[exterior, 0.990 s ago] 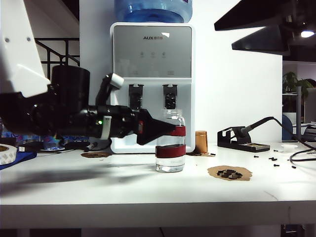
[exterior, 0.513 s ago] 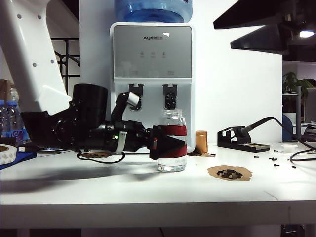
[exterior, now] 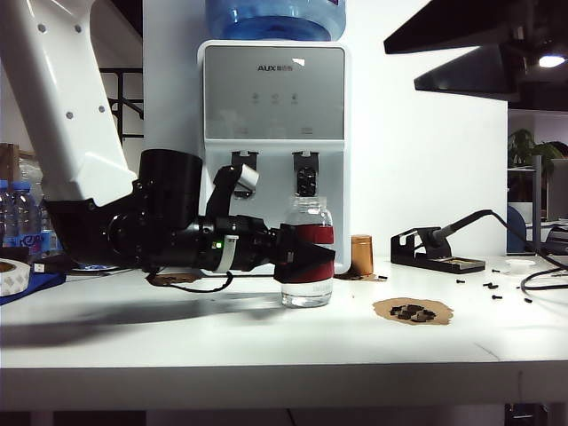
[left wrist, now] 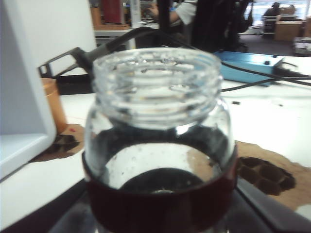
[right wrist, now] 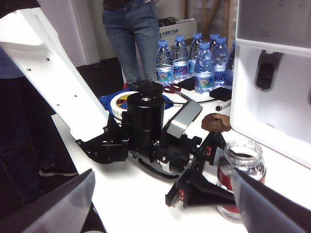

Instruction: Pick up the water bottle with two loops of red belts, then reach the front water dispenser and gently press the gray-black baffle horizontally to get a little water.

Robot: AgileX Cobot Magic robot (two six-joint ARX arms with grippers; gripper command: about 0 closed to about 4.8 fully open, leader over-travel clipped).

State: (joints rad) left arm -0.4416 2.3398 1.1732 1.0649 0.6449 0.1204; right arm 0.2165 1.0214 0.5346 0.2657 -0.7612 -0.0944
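1. Water bottle [exterior: 307,264] stands on the table [exterior: 266,346], right in front of the water dispenser [exterior: 273,133], below its two levers.
2. Left gripper [exterior: 306,257] reaches in level, fingers either side of the red bands; can't tell if clamped yet.
3. Right gripper [right wrist: 160,204] is held up off to the side, fingers spread wide, nothing in them.

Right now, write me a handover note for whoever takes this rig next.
Left gripper: around the water bottle at its red bands, one finger on each side; a firm grip cannot be confirmed.
Right gripper: open, empty, held high off to the right side.
Water bottle: upright on the table, uncapped, in front of the water dispenser.
Gray-black baffle: untouched.
Done: approach to the bottle.
Left: secure the grip, lift, carry the bottle to the baffle, press gently for a little water.
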